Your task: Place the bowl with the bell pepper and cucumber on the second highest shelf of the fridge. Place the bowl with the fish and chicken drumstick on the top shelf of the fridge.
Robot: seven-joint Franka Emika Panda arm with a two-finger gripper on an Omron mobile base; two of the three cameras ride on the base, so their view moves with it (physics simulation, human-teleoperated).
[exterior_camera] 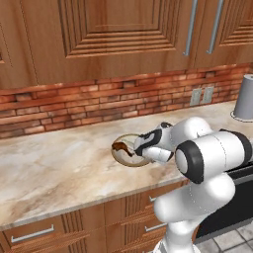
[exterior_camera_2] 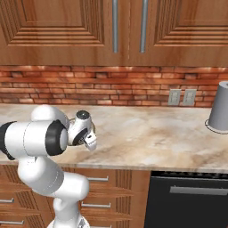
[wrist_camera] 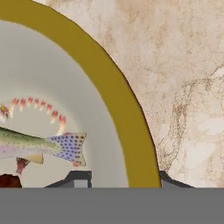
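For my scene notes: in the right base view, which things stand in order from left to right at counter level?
White robot arm with dark joints → pair of grey wall outlets on the brick wall → grey upturned cylindrical container on the marble counter.

Arm (exterior_camera: pixel 207 158) bent low; tool (wrist_camera: pixel 124 180) fingers straddling rim.

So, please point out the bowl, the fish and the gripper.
bowl (wrist_camera: pixel 118 100), hand view, on its mustard-yellow rim.
fish (wrist_camera: pixel 65 146), hand view, on its spotted tail.
gripper (wrist_camera: pixel 120 177), hand view, midway between its fingertips, astride the rim.
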